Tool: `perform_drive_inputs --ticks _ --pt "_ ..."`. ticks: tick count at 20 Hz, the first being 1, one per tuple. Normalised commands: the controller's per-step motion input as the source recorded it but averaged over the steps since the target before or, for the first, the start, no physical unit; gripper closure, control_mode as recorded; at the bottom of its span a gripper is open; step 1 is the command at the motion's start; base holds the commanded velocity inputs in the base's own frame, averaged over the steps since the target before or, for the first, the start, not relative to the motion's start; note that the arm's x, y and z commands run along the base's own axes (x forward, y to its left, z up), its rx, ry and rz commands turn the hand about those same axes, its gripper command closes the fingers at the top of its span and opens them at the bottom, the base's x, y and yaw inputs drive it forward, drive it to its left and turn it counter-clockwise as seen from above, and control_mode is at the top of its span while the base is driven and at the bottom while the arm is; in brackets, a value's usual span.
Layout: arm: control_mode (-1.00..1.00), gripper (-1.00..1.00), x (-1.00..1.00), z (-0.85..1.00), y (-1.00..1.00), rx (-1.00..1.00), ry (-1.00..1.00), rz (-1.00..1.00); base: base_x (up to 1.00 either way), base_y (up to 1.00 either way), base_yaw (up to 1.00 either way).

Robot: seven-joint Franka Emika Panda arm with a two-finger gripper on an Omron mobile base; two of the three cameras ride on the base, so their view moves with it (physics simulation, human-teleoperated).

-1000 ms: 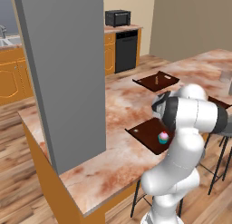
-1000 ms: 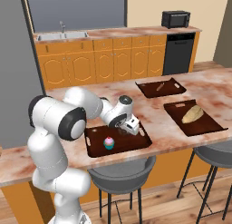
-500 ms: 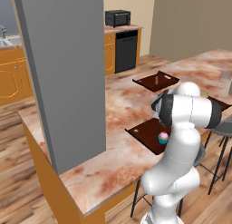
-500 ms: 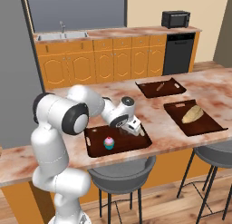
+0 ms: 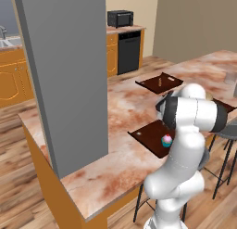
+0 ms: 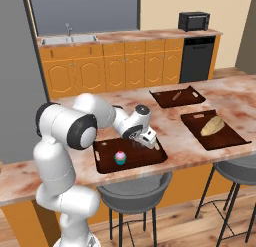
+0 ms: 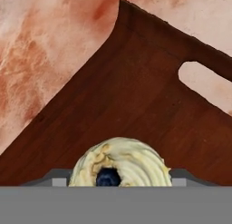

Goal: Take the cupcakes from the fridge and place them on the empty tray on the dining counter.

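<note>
Fingers on the gripper (image 6: 145,140) are still closed on the cream-topped cupcake (image 7: 120,163), now held above the tray (image 6: 107,164) with the pink cupcake (image 6: 120,157), so only the pink one looks delivered to the dining counter (image 6: 170,122).

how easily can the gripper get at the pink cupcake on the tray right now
Not easily yet: the gripper hangs over the same tray, closed on the cream-topped cupcake. The pink cupcake stands apart beside it, with nothing between.
</note>
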Motion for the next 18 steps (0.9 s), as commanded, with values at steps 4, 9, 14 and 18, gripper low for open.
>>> perform_drive_inputs --ticks 4,9,14,18 --pt "-1.00 -1.00 -0.27 0.33 0.00 0.00 -0.07 0.00 0.00 0.00 0.00" --pt "-1.00 -1.00 -0.21 0.19 0.00 0.00 -0.06 0.00 0.00 0.00 0.00" --pt "-1.00 -1.00 -0.22 0.52 -0.03 0.00 -0.07 0.00 0.00 0.00 0.00" --pt "-1.00 -1.00 -0.34 1.00 -0.01 0.00 0.01 0.01 0.00 0.00 0.00"
